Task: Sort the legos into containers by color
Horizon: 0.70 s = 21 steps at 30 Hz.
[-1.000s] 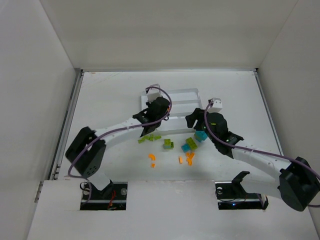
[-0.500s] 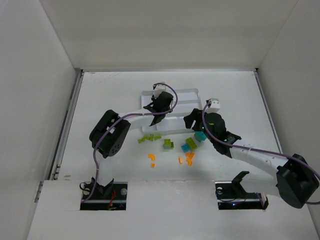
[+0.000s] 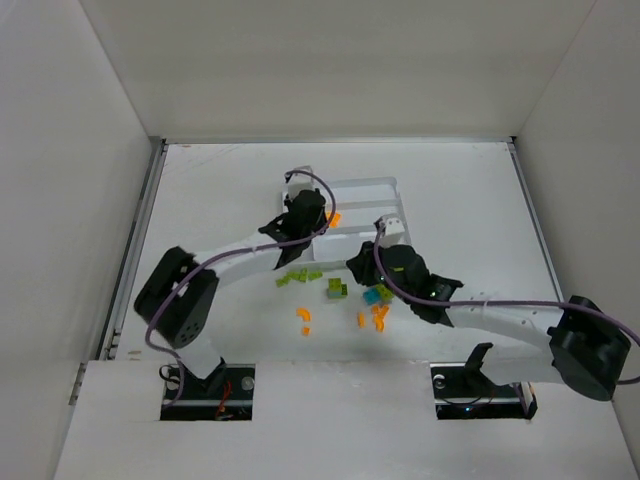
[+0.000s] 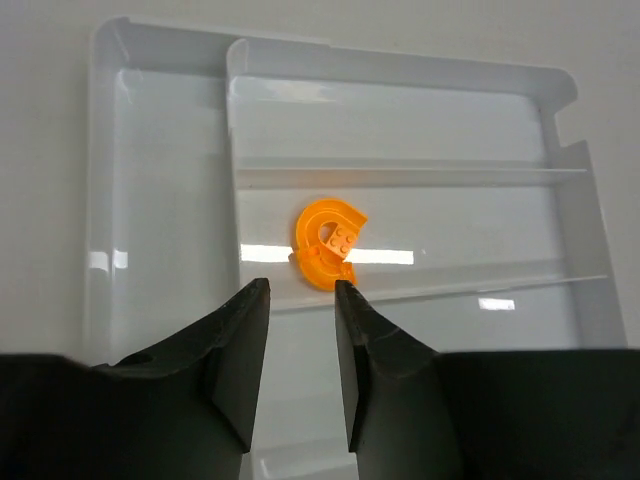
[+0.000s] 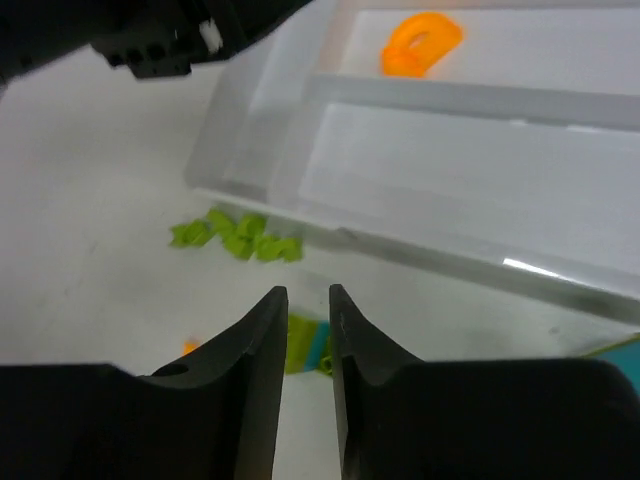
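The white tray [image 3: 388, 186] lies at the table's middle back. One round orange lego [image 4: 328, 240] rests in its middle compartment, also visible from above [image 3: 333, 218]. My left gripper [image 4: 300, 285] hovers just short of that piece, over the tray [image 4: 400, 120], open and empty. My right gripper [image 5: 308, 292] hangs over the table in front of the tray [image 5: 450, 170], jaws drawn to a thin slit with nothing in it. A green-and-teal lego [image 5: 305, 345] lies on the table below it. Lime green legos [image 3: 300, 276], a teal one [image 3: 377, 294] and orange ones [image 3: 378, 316] lie loose.
More orange bits [image 3: 303, 316] sit toward the near edge. White walls enclose the table on three sides. The left arm's black wrist [image 5: 180, 40] crosses above the tray's left end.
The left gripper swung over the tray and opened, leaving the orange lego in the middle compartment. The right gripper moved left, away from the teal brick, and closed.
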{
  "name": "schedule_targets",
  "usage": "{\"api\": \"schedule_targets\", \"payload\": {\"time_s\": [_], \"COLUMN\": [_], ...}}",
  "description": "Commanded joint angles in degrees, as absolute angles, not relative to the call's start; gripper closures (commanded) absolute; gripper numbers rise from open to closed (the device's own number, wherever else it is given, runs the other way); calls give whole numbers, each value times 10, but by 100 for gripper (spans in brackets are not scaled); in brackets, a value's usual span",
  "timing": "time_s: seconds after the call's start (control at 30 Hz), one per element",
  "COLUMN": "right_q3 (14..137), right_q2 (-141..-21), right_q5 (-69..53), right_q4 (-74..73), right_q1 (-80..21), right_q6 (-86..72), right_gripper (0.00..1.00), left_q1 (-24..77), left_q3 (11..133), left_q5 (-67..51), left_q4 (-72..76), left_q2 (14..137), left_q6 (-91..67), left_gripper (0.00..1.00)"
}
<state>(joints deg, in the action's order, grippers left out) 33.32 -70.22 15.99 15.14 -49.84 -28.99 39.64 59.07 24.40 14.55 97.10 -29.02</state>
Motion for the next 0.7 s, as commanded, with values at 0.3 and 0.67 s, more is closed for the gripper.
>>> {"api": "schedule_targets", "payload": {"time_s": [0.3,0.67], "right_q3": [402,486], "right_q2": [-821,-963], "right_q5": [153,162], "right_q4": [161,93], "right_q1": [-690,-695], "right_q6": [-308,-349], "right_gripper": [39,46], "left_q1": [371,367], "left_q3": [323,241], "left_q5": [255,249], "left_q4": [48,-21], "left_q2": [621,489], "left_q6": [-359,-389], "left_gripper": [76,70]}}
